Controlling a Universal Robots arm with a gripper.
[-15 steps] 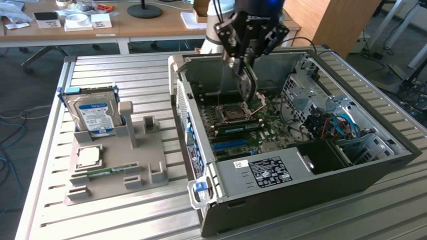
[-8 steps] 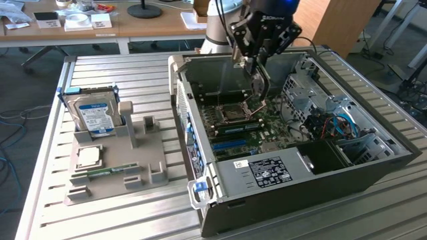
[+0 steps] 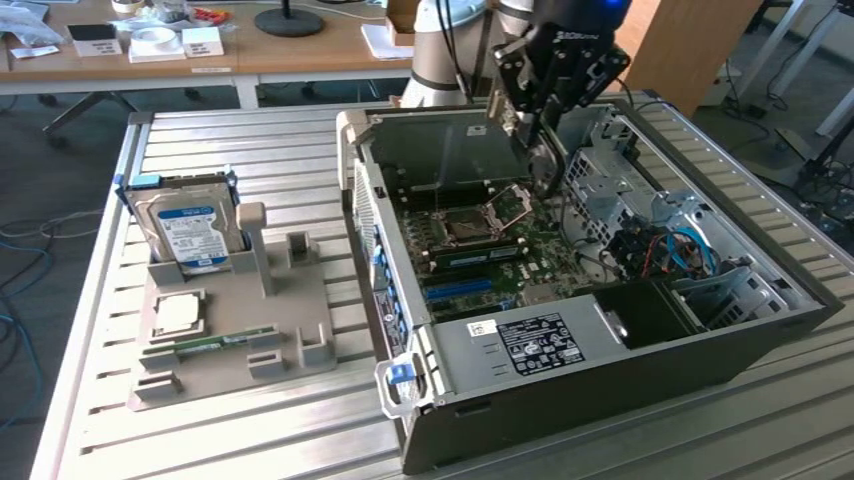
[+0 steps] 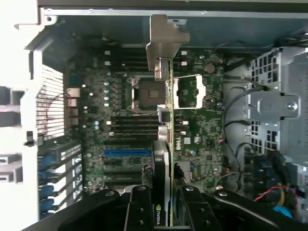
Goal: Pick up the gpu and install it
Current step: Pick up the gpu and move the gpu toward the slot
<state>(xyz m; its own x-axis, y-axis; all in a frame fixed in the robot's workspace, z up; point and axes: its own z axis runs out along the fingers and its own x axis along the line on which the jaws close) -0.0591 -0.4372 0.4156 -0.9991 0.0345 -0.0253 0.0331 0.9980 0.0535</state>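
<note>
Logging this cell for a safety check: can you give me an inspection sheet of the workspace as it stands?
Surface: slatted metal table carrying an open computer case.
Job's things: gpu held edge-on over the motherboard.
Clutter: grey fixture with hard drive, processor chip, memory stick.
Grippers: pincer shut on the gpu.
Cables: blue and red cables inside the case; loose floor cables.
Surroundings: wooden desk behind.
</note>
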